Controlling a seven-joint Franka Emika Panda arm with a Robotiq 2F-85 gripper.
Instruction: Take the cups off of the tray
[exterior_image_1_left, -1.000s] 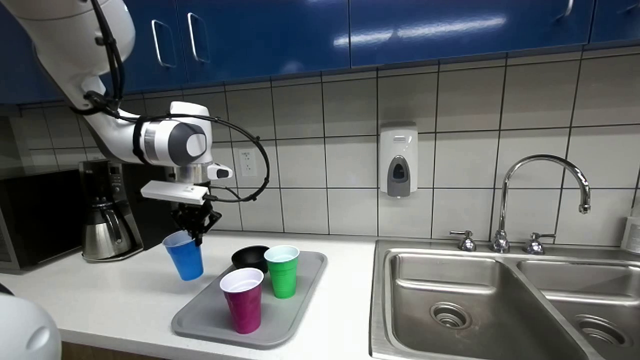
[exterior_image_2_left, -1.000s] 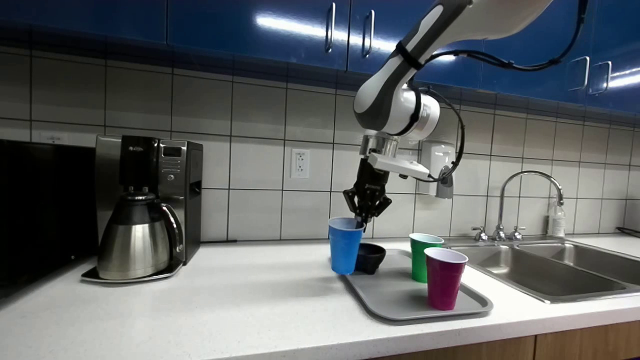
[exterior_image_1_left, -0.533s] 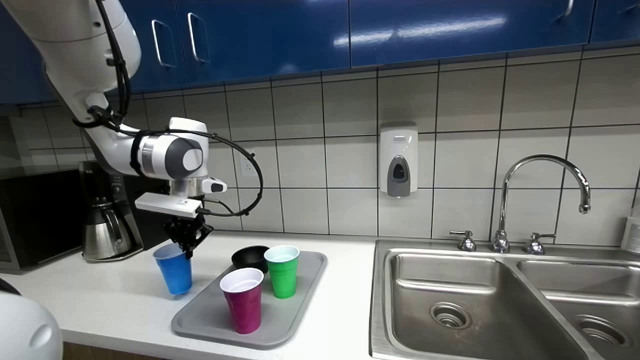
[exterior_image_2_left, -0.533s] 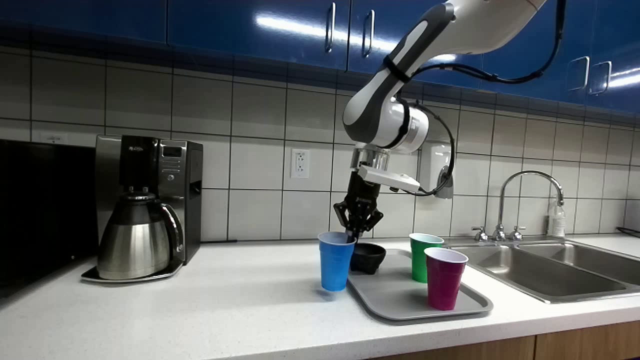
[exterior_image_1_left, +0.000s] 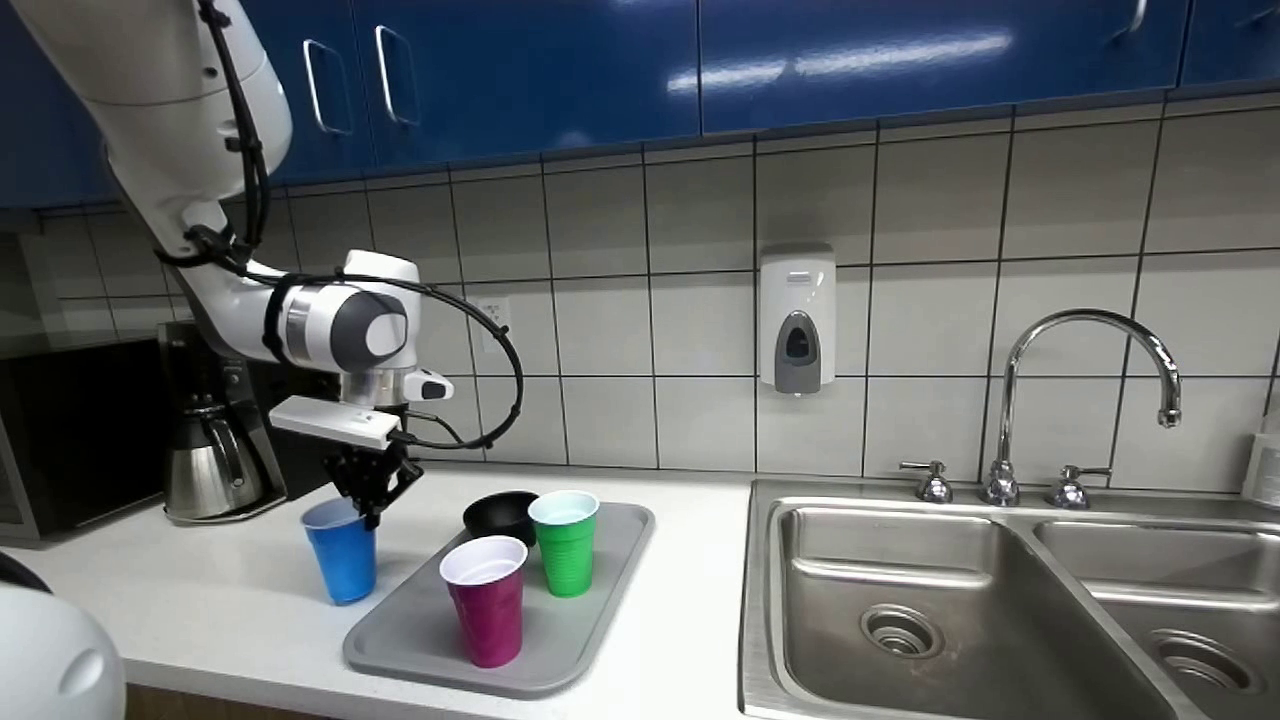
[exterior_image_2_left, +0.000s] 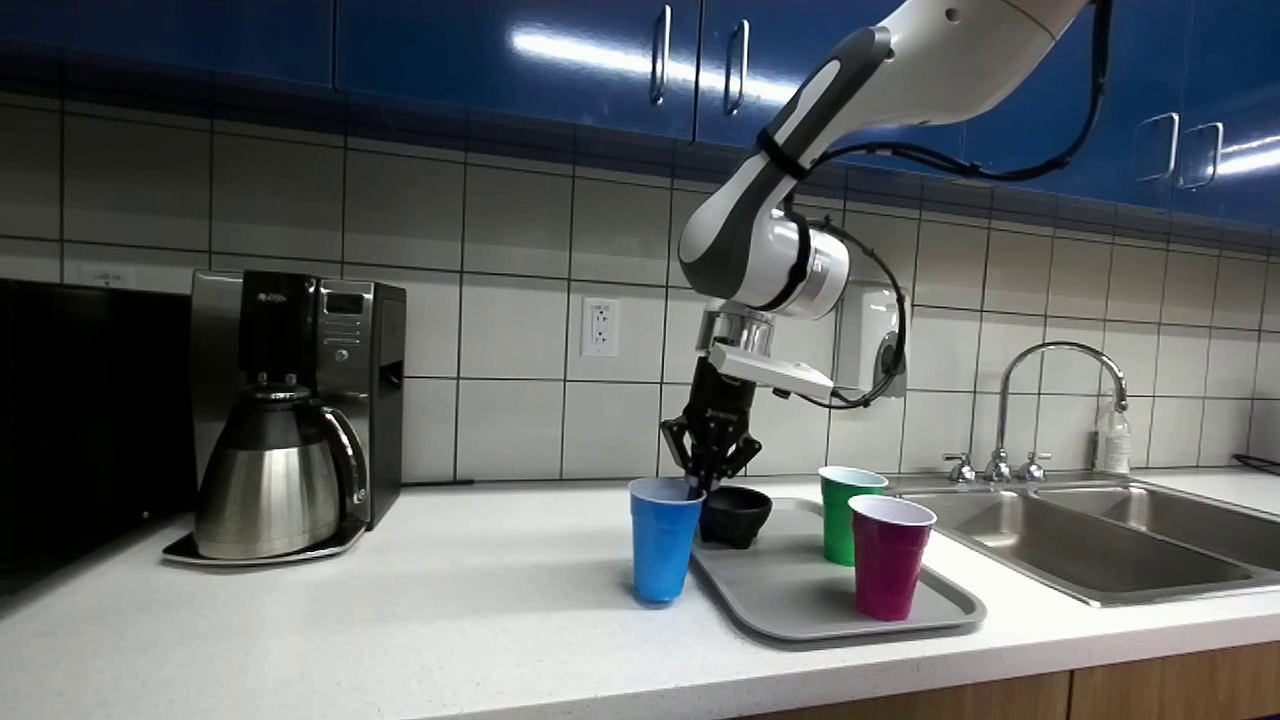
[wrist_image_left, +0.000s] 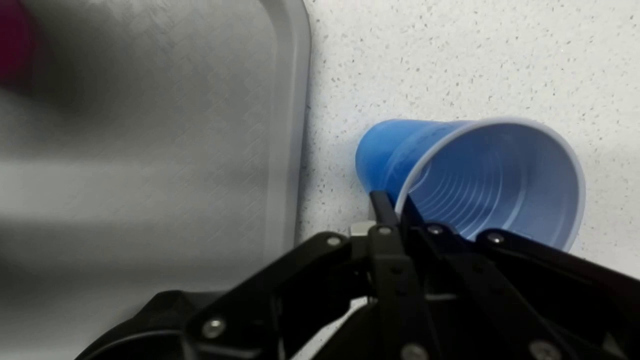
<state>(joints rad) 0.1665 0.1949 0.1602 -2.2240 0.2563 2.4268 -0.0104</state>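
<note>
Blue plastic tumbler, pale-lined, just outside the rim of the grey tray.
Slightly tilted, mouth up, ringed inside; base contact with counter unclear; end effector clamped across its lip, straddling the wall. On the tray: green tumbler, ribbed, pale-lined, upright; magenta-pink tumbler, white-lined, upright; black cup, shorter and wider.

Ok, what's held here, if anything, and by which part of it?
The blue cup, pinched at its rim: in the wrist view, one of the fingers is outside the cup, the other inside.
</note>
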